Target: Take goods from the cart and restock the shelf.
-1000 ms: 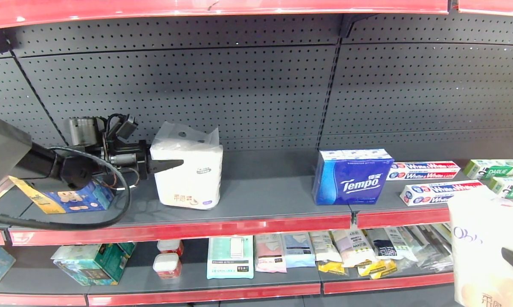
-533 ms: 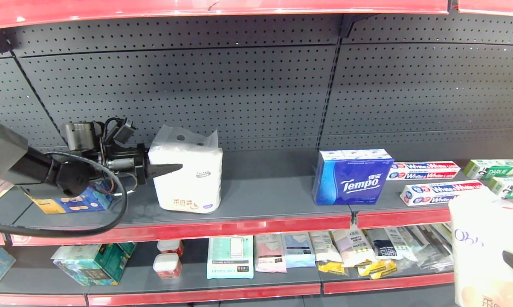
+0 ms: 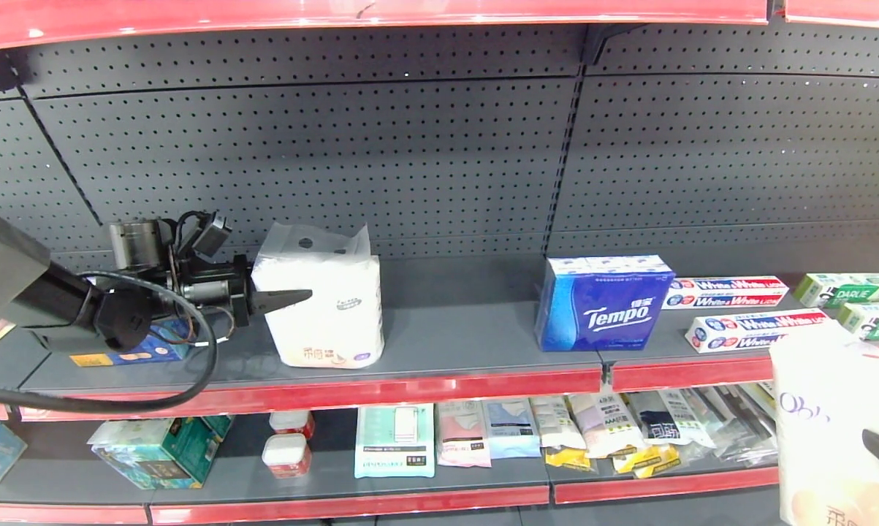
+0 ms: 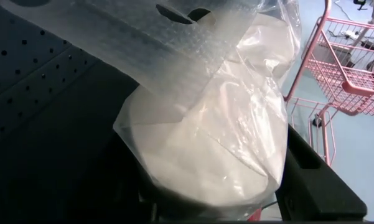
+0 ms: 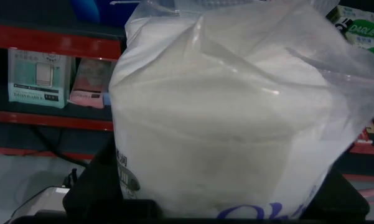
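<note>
On the middle shelf [image 3: 439, 343], toward its left end, the first tissue-roll pack [image 3: 329, 314] appears to rest on the board. My left gripper [image 3: 304, 288] is closed across its upper half, one finger in front and the other hidden behind. Low at my right, the right gripper [image 5: 218, 205] clamps a second pack [image 5: 224, 118], held short of the shelf. Judged handling: light, soft, compressible rolls under loose, slippery film, so grip the roll body, not the floppy top flap. Count: two roll packs, one blue tissue pack [image 3: 601, 301], four toothpaste boxes [image 3: 757, 327].
</note>
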Robot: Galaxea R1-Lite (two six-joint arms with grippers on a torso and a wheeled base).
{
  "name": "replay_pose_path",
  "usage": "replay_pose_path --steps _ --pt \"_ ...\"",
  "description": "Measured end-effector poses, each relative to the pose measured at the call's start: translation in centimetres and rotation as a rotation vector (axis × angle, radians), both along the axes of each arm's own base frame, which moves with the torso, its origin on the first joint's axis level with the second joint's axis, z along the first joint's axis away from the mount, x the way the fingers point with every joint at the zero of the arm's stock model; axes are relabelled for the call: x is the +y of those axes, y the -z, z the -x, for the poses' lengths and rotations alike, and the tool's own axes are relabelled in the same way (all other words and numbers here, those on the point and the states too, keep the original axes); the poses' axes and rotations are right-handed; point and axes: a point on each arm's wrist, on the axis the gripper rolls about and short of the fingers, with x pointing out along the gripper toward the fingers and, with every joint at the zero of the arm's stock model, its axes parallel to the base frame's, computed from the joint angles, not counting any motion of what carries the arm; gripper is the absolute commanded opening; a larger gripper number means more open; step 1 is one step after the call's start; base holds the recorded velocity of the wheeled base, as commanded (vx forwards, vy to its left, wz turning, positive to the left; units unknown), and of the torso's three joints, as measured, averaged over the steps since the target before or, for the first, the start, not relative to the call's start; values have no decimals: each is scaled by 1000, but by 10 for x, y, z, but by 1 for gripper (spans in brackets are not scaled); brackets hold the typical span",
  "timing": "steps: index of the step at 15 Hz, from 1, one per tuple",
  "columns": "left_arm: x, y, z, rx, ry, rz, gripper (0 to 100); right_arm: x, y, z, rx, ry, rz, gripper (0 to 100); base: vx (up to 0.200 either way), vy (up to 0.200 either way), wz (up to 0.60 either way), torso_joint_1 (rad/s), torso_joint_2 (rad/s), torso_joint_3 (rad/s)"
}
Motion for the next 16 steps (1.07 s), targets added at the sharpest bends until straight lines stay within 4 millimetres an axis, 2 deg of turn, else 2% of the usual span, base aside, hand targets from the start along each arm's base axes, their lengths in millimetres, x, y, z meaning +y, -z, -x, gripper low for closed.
replay_pose_path --steps 5,12,16 --pt "0 4 5 22 1 3 0 0 0 0 0 0 0 0 0 0 0 0 0 0" --pt "15 -2 10 22 22 31 0 0 0 0 1 -1 0 0 0 0 0 0 0 0" --pt "16 0 12 1 0 20 0 0 1 0 3 0 0 0 0 0 0 0 0 0"
